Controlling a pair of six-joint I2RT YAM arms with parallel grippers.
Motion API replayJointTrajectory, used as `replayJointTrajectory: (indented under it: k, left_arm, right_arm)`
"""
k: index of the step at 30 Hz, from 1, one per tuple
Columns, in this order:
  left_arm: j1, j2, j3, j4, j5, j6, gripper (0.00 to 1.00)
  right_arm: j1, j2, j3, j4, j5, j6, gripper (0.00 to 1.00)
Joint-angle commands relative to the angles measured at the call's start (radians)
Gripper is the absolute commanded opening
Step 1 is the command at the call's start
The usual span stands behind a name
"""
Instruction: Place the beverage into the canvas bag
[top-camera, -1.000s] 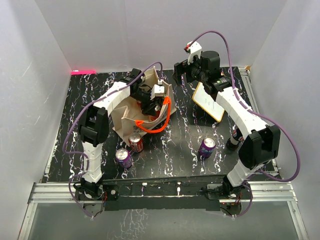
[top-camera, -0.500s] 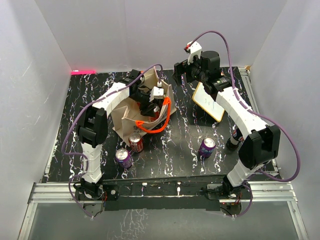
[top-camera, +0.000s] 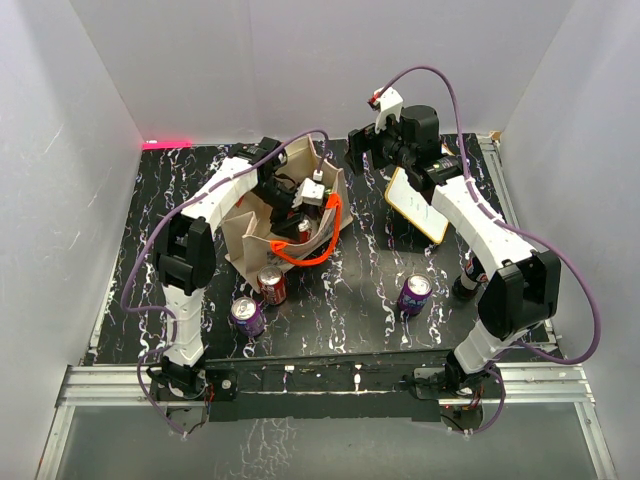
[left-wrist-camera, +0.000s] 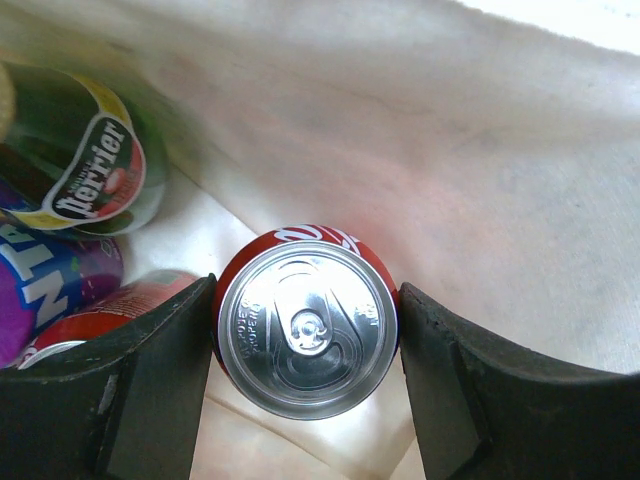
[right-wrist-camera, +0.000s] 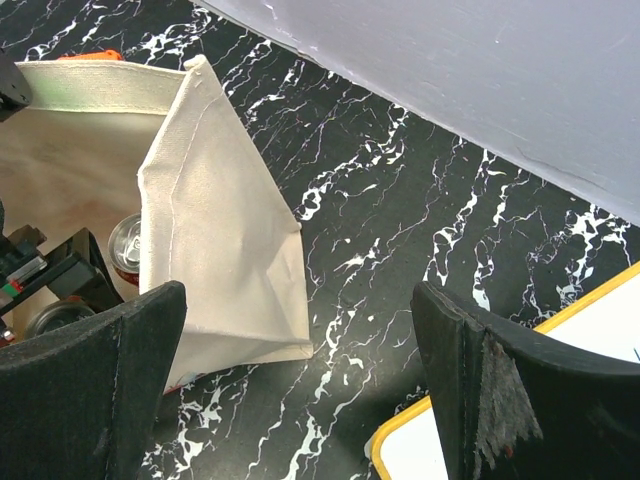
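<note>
The beige canvas bag (top-camera: 250, 235) with orange handles (top-camera: 320, 245) stands open at the table's left centre. It also shows in the right wrist view (right-wrist-camera: 220, 250). My left gripper (left-wrist-camera: 307, 330) reaches down inside it. Its fingers (left-wrist-camera: 160, 380) press both sides of an upright red can (left-wrist-camera: 307, 318) near the bag's floor (left-wrist-camera: 480, 150). A green Perrier bottle (left-wrist-camera: 90, 170), a purple can (left-wrist-camera: 50, 275) and another red can (left-wrist-camera: 110, 310) lie in the bag beside it. My right gripper (right-wrist-camera: 300, 390) is open and empty, hovering above the table right of the bag.
Outside the bag, a red can (top-camera: 271, 286) and a purple can (top-camera: 247, 314) stand at its front. Another purple can (top-camera: 414, 294) and a dark bottle (top-camera: 470, 275) stand at the right. A white board with a yellow rim (top-camera: 418, 205) lies under my right arm.
My left arm has swung a little toward the front left while its wrist rose slightly in the bag. The right arm has barely moved.
</note>
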Motion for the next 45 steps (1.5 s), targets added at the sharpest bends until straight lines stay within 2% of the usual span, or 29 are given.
replayJointTrajectory:
  k: [1, 5, 12, 19, 30, 36, 45]
  left_arm:
    - [-0.002, -0.061, -0.006, -0.108, 0.048, 0.080, 0.03]
    - [0.005, -0.053, -0.036, -0.088, 0.060, 0.079, 0.04]
    - [0.015, -0.078, -0.143, 0.044, 0.077, 0.067, 0.15]
    - [0.014, -0.052, -0.122, 0.078, 0.087, 0.042, 0.21]
    - [0.026, -0.073, -0.108, 0.255, 0.165, -0.176, 0.19]
    - [0.026, -0.049, -0.108, 0.197, 0.144, -0.125, 0.23]
    - [0.026, -0.060, -0.133, 0.163, 0.119, -0.080, 0.41]
  right_arm:
    - [-0.005, -0.057, -0.001, 0.066, -0.007, 0.008, 1.00]
    - [-0.004, -0.062, -0.003, 0.066, -0.009, 0.011, 1.00]
    - [-0.005, -0.063, -0.005, 0.064, -0.011, 0.010, 1.00]
    - [-0.004, -0.063, 0.001, 0.061, -0.012, 0.009, 0.99]
    - [-0.005, -0.063, -0.003, 0.061, -0.015, 0.011, 0.99]
    - [-0.005, -0.061, -0.004, 0.062, -0.016, 0.012, 0.99]
    - [-0.004, -0.054, 0.005, 0.060, -0.023, 0.015, 0.99]
